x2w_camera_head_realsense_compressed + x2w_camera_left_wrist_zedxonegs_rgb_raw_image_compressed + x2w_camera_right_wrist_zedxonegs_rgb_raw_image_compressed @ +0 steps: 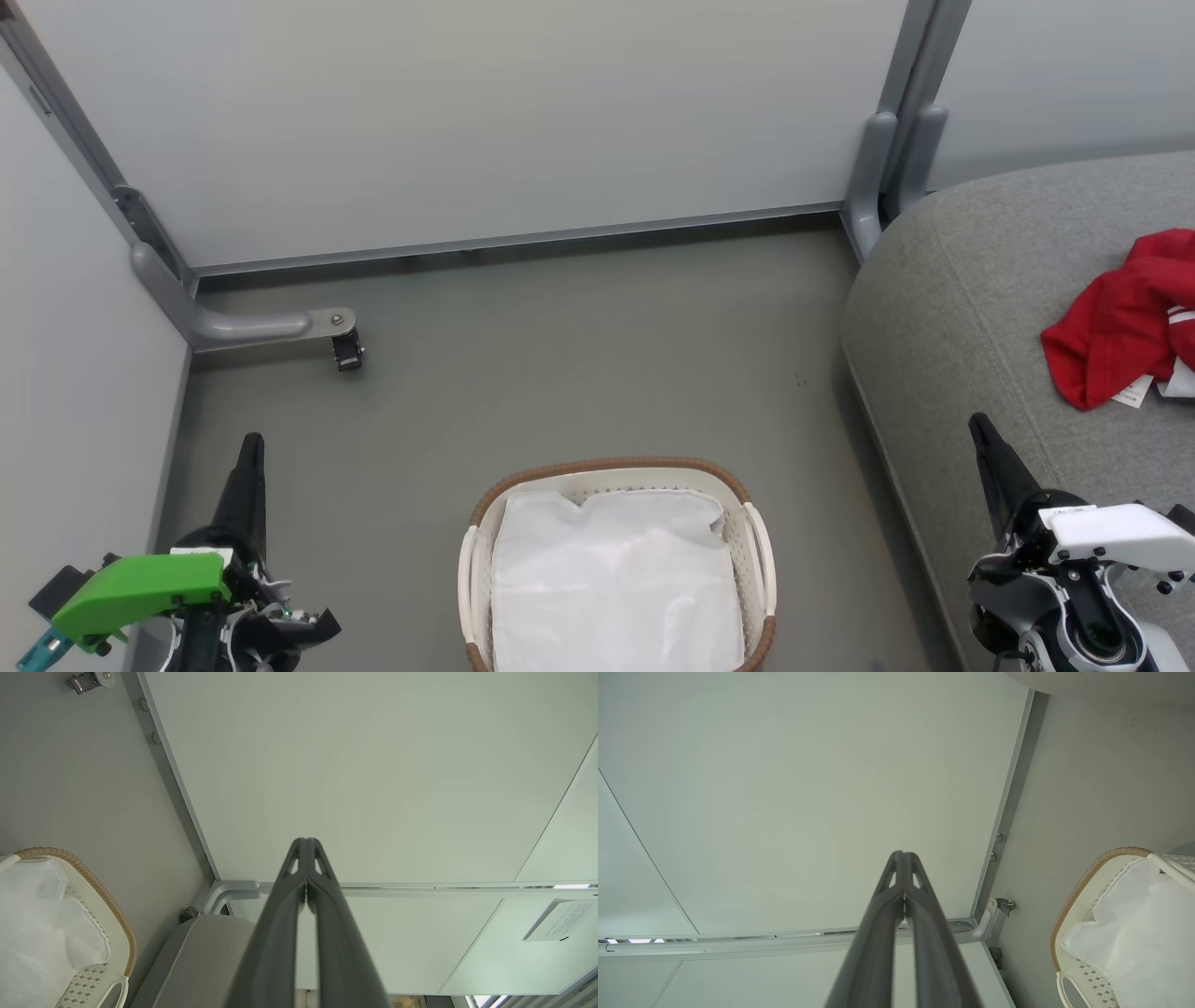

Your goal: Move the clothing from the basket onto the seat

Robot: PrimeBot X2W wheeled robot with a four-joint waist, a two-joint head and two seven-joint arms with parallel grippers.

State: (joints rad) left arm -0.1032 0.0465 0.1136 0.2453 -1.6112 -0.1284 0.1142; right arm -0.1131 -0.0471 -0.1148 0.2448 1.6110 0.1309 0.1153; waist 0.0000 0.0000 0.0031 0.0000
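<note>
Floor [560,373]: white perforated plastic basket [607,464], near; check beneath its white liner [616,579].
Grey sofa seat [952,308], right: red fabric clothing [1111,327].
Left end effector [252,441], right end effector [978,425]: closed, empty.

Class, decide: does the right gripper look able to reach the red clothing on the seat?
Probably yes: the right gripper, shut, is by the seat edge, with nothing lying between it and the clothing.

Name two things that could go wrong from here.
The plain white liner sheet lines the oval white perforated plastic basket; the right gripper might grab it, or miss clothing hidden beneath.
The bright red fabric garment on the grey upholstered seat runs past the head view's edge, so whether it lies securely is unchecked.
</note>
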